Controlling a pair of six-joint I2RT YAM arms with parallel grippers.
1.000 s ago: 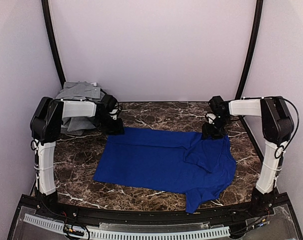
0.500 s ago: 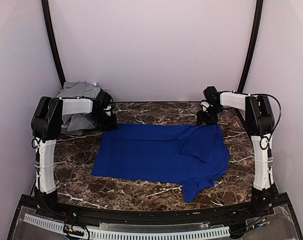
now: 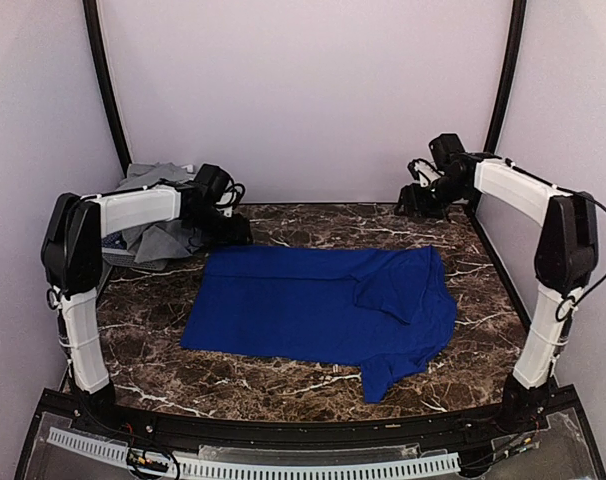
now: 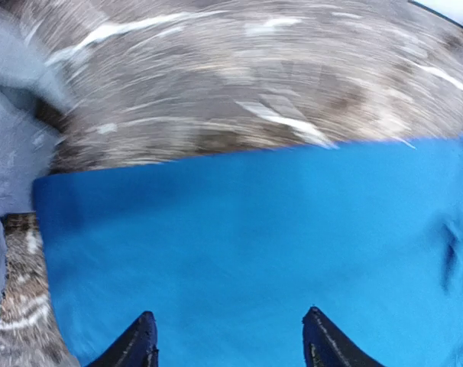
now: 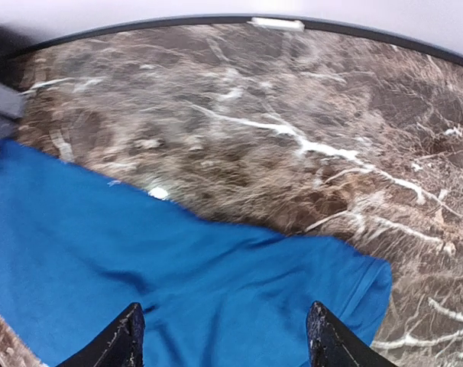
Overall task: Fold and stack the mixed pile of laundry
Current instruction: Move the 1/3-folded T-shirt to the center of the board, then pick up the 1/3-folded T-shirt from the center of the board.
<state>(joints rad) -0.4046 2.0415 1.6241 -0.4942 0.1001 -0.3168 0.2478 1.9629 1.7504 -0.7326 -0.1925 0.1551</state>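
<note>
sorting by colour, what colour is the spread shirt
The shirt is royal blue, clearest in top view.

Looking down past the left gripper (image 4: 231, 345), two black fingertips (image 4: 140, 342) standing well apart at the bottom edge and gripping nothing. Hanging over a royal-blue soft fabric garment (image 4: 254, 245), lying flat and filling the lower half. Showing the garment's straight far edge and its left corner, resting on a dark-brown marble tabletop with white veins (image 4: 216, 84), strongly blurred. Catching a light-grey soft cloth (image 4: 10, 153) along the left border, just beside that blue corner.
</note>
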